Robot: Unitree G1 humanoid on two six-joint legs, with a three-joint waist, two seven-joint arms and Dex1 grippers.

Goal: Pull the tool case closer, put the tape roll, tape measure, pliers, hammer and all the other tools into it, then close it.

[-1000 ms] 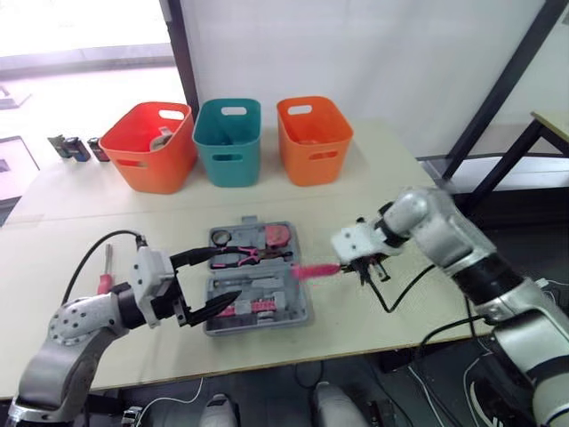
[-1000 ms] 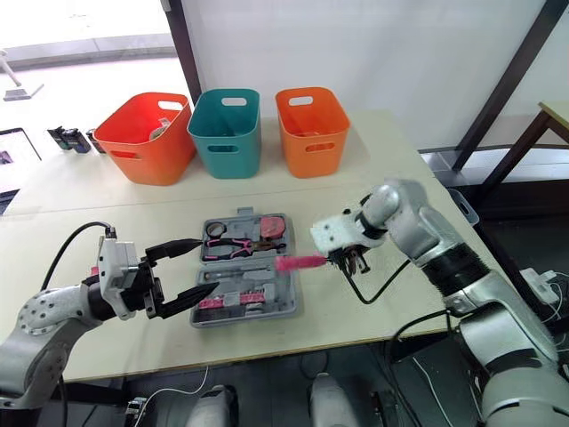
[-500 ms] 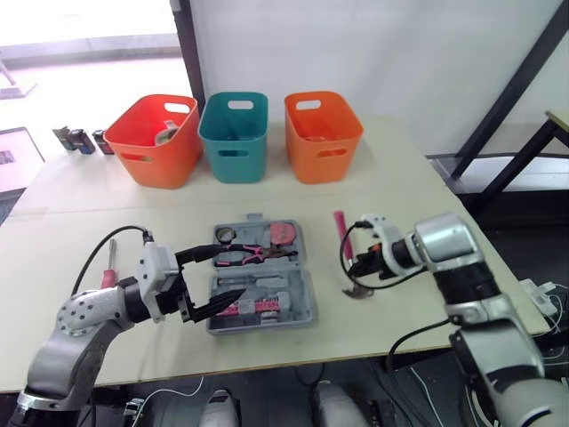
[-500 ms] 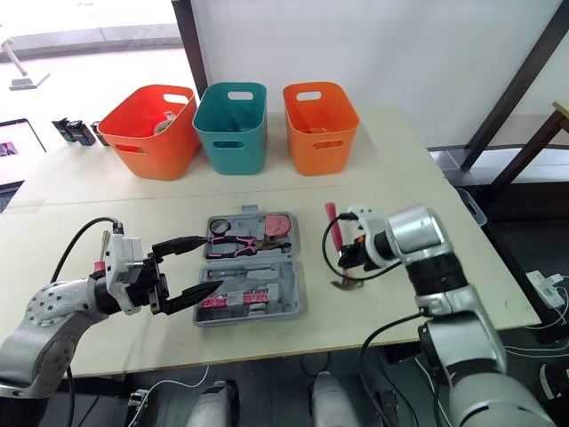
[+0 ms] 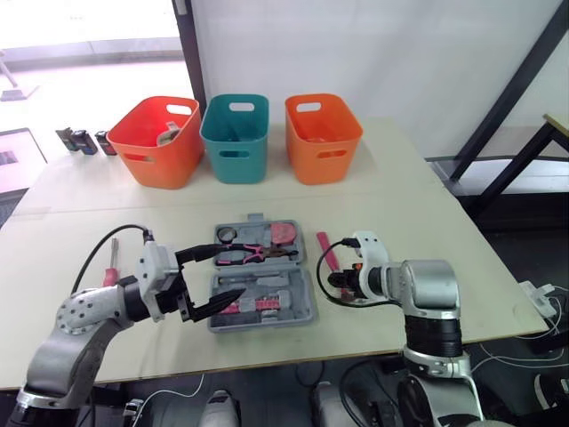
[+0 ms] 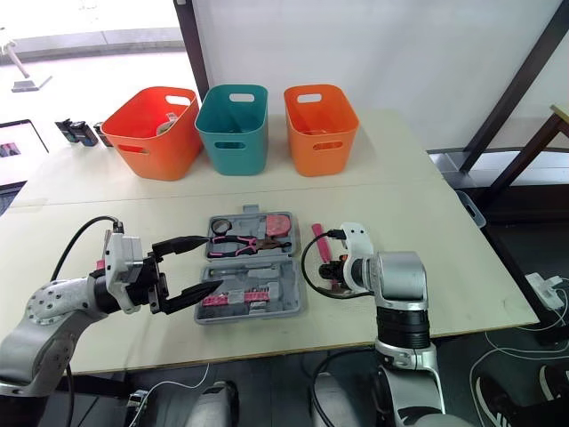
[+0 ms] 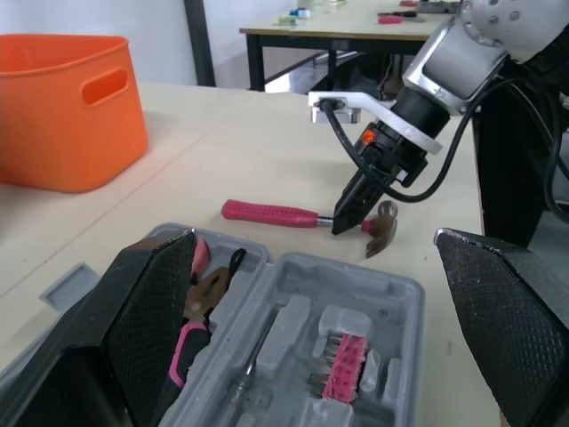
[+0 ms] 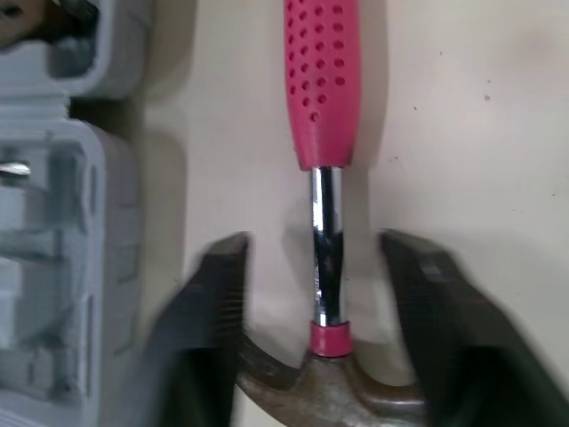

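Observation:
The grey tool case [image 5: 302, 307] lies open mid-table, holding pink-handled pliers [image 5: 244, 256], a pink tape measure [image 5: 283, 233] and pink bits. The hammer [image 5: 326, 252], pink grip and steel shaft, lies flat on the table just right of the case. My right gripper [image 8: 324, 329] points down over it, open, its fingers [image 8: 213, 329] standing either side of the shaft near the head with gaps. My left gripper [image 5: 213, 280] hovers open over the case's left edge. A pink-handled tool [image 5: 106, 281] lies at the far left, partly hidden behind my left arm.
Three bins stand along the back: red-orange [image 5: 160, 142], teal [image 5: 236, 138] and orange [image 5: 323, 138]. Small dark items [image 5: 80, 142] sit at the back left corner. Bare tabletop [image 5: 427, 231] stretches to the right of the hammer.
My right arm carried the hammer from over the case's right edge down onto the table beside it, then opened and let it go. The left arm stayed still.

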